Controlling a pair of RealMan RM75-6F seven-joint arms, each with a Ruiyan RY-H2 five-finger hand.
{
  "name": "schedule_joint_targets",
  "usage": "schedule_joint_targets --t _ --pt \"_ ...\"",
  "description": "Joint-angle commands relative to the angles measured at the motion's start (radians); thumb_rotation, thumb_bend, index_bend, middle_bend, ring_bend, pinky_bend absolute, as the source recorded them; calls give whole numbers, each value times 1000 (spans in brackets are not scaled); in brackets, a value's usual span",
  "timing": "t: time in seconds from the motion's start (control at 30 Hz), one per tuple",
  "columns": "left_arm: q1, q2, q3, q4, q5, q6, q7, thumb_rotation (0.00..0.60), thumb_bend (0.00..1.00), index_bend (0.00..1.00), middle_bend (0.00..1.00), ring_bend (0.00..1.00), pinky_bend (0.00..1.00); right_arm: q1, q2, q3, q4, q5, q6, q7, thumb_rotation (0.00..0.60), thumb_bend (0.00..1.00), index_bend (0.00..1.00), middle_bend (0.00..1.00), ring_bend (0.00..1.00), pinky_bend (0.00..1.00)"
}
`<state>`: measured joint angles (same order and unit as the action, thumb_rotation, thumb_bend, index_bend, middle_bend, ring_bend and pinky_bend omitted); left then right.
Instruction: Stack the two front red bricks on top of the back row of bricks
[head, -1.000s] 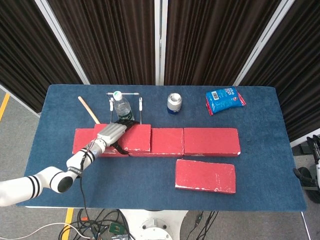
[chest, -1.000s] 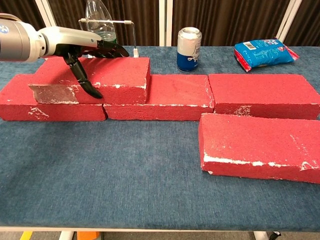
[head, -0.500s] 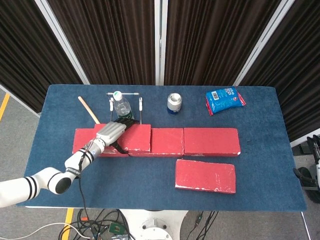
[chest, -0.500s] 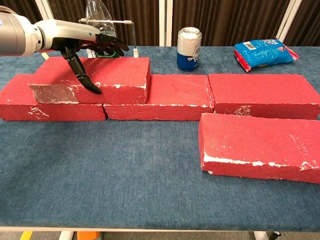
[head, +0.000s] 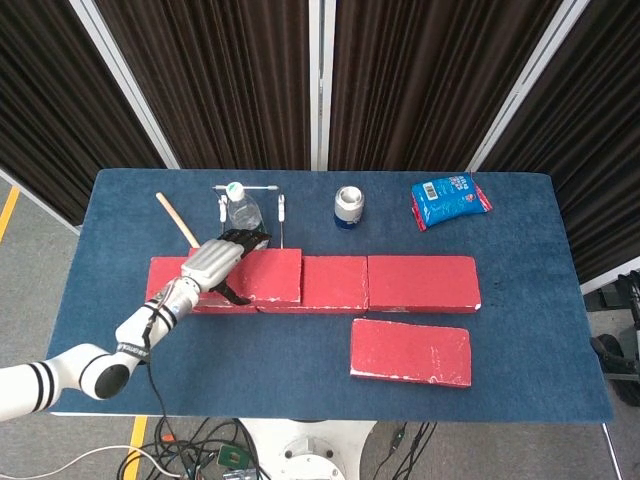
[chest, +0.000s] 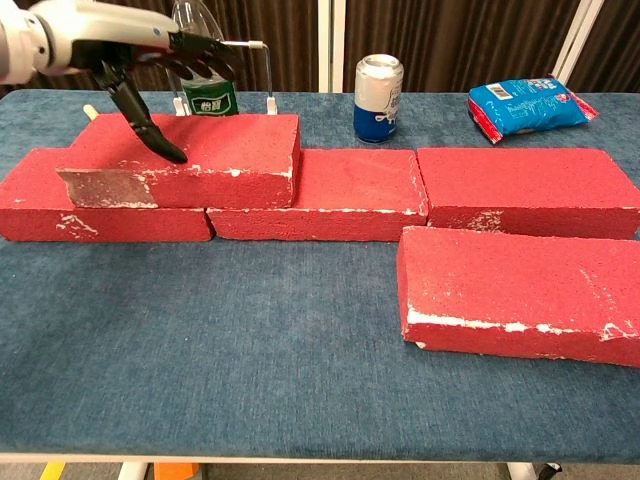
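Red stacked brick on back row, left hand just above it, fingers spread, holding nothing

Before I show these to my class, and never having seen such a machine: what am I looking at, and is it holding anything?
It is a two-armed robot at a blue table, steered by a person. One picture looks down from its head, the other looks forward from its chest. Its left robot hand shows, fingers spread above a stacked brick, holding nothing; the right is only partly in view, at the right edge. Three red bricks form the back row, with that stacked brick on its left part. One front brick still lies alone nearer the robot. Behind the bricks stand a bottle and a can, with a blue packet and a wooden stick lying nearby.
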<state>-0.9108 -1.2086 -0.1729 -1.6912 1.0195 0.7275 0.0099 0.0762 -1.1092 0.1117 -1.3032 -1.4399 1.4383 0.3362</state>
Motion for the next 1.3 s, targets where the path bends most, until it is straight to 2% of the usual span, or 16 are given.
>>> schedule_joint_targets --t 0.03,0.17,0.27,0.5,0.7,0.93,1.13,1.3 --pt "41 52 6 -60 17 65 22 600 0 68 49 24 63 4 5 -4 -13 -9 -2 -12 600 135 0 0 0 0" --pt "129 107 73 -118 72 213 139 600 0 68 49 23 40 17 25 -15 -63 -33 -13 -55 600 117 0 0 0 0" --pt "197 136 111 -154 102 308 181 600 0 68 49 23 25 30 44 -23 -113 -63 -19 -74 600 103 0 0 0 0" --pt "382 202 204 -199 234 522 196 600 0 68 50 23 25 89 84 -60 -288 -144 -94 -202 600 91 0 0 0 0" --pt "500 246 270 -214 312 600 143 600 0 68 53 23 25 171 110 -99 -438 -227 -217 -267 600 82 0 0 0 0" --pt "585 230 274 -147 398 685 48 600 0 66 53 23 26 232 76 -131 -547 -234 -345 -382 600 53 0 0 0 0" --pt "637 193 256 -69 442 746 -11 600 0 57 47 16 25 242 23 -151 -574 -204 -388 -463 600 41 0 0 0 0" --pt "661 174 250 -31 444 739 -43 600 0 54 44 0 25 251 -5 -159 -575 -166 -417 -496 600 40 0 0 0 0"
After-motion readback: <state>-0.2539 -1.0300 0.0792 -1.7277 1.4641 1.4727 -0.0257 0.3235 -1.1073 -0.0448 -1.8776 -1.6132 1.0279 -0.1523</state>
